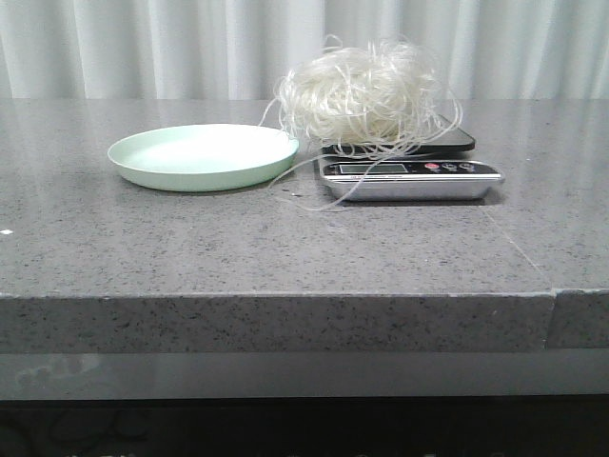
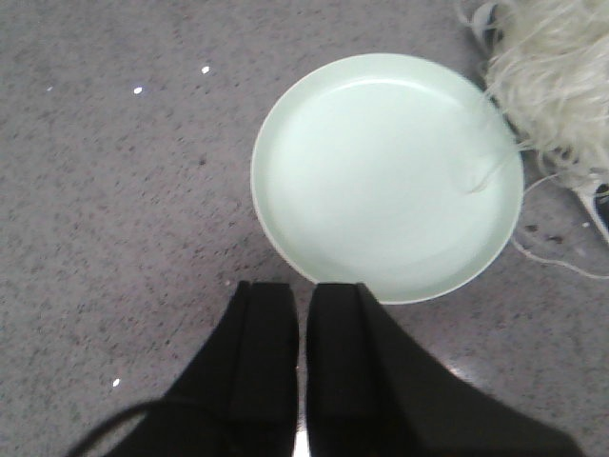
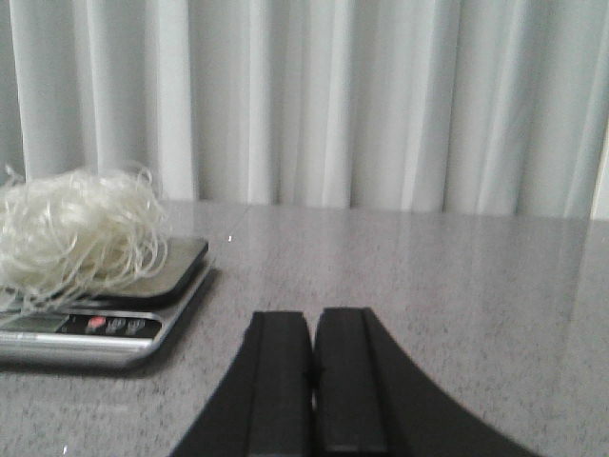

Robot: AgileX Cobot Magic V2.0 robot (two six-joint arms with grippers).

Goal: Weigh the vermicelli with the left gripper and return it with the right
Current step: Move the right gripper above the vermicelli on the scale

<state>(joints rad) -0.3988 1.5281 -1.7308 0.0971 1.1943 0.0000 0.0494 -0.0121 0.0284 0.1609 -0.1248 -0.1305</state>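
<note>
A pale tangle of vermicelli (image 1: pixel 360 95) rests on the dark platform of a silver kitchen scale (image 1: pixel 409 177), with loose strands trailing onto the table. Left of the scale sits an empty mint-green plate (image 1: pixel 204 157). Neither arm appears in the front view. My left gripper (image 2: pixel 303 290) hovers shut over the table by the plate's (image 2: pixel 385 176) rim, nothing between its fingers; the vermicelli (image 2: pixel 557 81) lies beyond the plate. My right gripper (image 3: pixel 312 319) is shut and empty, low over the table to the right of the scale (image 3: pixel 105 319) and vermicelli (image 3: pixel 76 233).
The grey speckled stone table (image 1: pixel 285 248) has a seam near its front right edge. A white curtain (image 1: pixel 190 48) hangs behind the table.
</note>
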